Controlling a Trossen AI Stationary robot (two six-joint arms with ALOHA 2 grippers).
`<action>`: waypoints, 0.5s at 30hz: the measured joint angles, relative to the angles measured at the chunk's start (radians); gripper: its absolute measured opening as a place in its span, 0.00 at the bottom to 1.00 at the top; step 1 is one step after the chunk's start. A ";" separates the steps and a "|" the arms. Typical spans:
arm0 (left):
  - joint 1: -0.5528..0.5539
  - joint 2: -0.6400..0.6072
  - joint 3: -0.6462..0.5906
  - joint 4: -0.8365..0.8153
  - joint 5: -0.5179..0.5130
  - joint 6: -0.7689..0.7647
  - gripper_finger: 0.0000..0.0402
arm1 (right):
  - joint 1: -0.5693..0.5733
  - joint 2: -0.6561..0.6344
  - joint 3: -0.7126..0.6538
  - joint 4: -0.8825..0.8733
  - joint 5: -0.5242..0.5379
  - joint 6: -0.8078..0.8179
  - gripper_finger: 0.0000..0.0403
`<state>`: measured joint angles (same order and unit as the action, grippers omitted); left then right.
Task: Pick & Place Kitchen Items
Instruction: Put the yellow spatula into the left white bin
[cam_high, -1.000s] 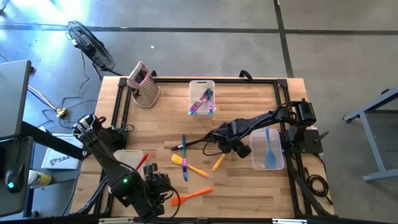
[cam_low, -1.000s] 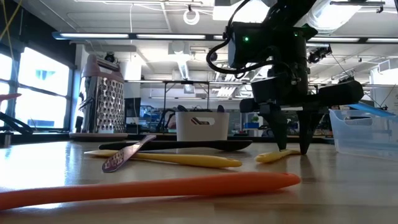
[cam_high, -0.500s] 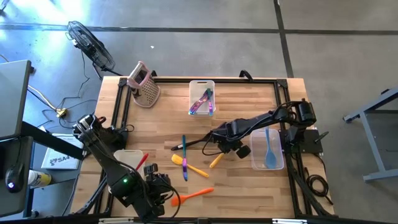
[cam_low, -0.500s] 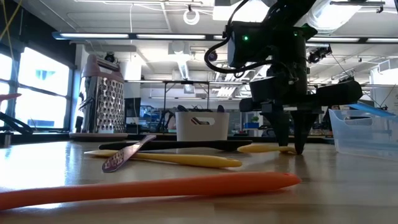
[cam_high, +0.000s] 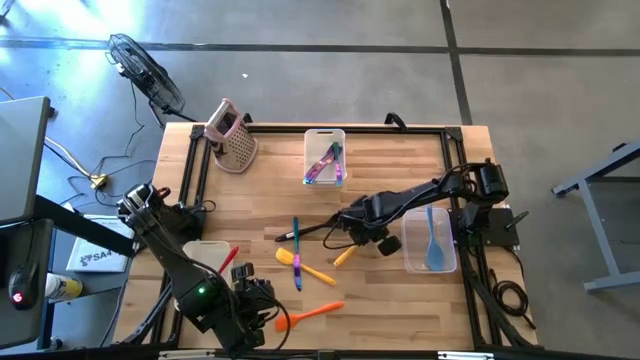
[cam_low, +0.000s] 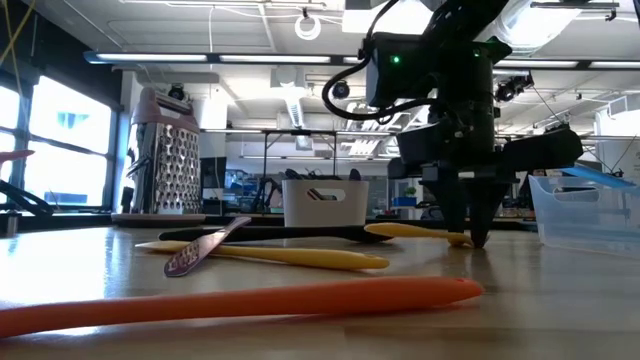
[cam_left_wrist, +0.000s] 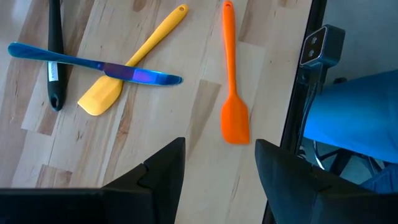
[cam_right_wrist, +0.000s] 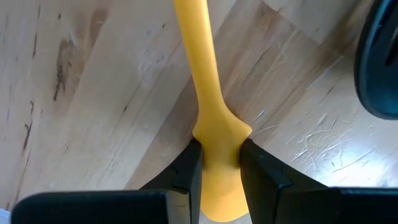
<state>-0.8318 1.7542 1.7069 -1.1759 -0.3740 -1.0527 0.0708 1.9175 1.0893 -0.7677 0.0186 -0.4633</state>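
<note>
The wooden counter (cam_high: 400, 160) still carries most of the work. Three bins show progress: the clear bin (cam_high: 446, 262) at the right holds a blue spatula (cam_high: 433, 243), the white bin (cam_high: 313, 140) at the far middle holds a few purple and blue utensils (cam_high: 327, 164), and a bin (cam_high: 203, 252) at the near left has a red utensil (cam_high: 229, 257) by it. A pink box grater (cam_high: 232, 135) stands at the far left.

Left loose near the middle are a black utensil (cam_high: 310, 230), a blue knife-like piece (cam_high: 296, 255), a yellow spatula (cam_high: 303, 266) and an orange spatula (cam_high: 312, 312) nearest the front.

The right gripper (cam_right_wrist: 216, 163) has its jaws closed on a small yellow utensil (cam_right_wrist: 208, 112) just left of the clear bin, one end tilted up off the counter. The left gripper (cam_left_wrist: 217, 165) waits at the near left, jaws apart and empty. By my reading, roughly half remains.
</note>
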 joint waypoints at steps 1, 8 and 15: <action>0.000 0.000 0.000 0.000 0.000 0.000 0.46 | 0.000 0.000 0.000 0.000 0.001 0.009 0.19; 0.000 0.000 0.000 0.000 0.000 0.002 0.46 | 0.017 -0.019 -0.004 -0.003 0.035 0.094 0.19; 0.000 0.000 0.000 0.000 -0.001 0.022 0.46 | 0.061 -0.100 -0.015 -0.013 0.077 0.141 0.16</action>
<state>-0.8318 1.7542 1.7069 -1.1759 -0.3755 -1.0306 0.1320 1.8175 1.0739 -0.7805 0.0954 -0.3221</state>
